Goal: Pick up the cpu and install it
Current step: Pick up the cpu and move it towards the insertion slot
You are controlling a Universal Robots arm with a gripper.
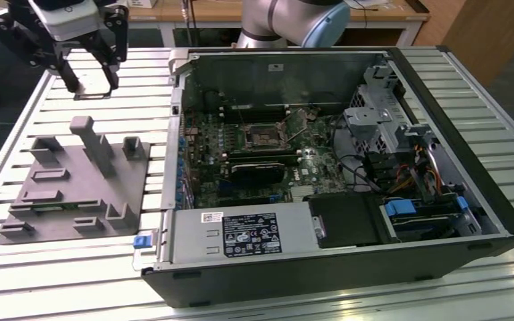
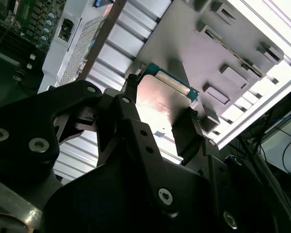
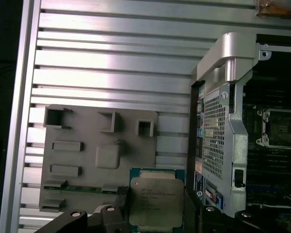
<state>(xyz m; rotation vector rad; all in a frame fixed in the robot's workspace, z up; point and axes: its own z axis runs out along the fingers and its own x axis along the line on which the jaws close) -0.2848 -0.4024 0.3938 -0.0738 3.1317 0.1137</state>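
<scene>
Exterior view: slatted aluminium table (image 1: 471, 80) carries an open computer case (image 1: 239, 281) with the motherboard socket (image 1: 262, 136) near its middle. Grey fixture plate (image 1: 61, 194) lies beside the case, on the exterior view's left. Gripper (image 1: 94, 87) hangs beyond the fixture plate, fingers pinching the cpu (image 3: 156, 201) by opposite edges. The cpu's silver top shows in the first wrist view.

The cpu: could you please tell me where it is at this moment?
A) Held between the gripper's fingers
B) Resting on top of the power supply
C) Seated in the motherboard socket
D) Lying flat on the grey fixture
A: in the first wrist view the cpu sits clamped between the fingers of the gripper, off the grey fixture and apart from the motherboard socket inside the case.
</scene>
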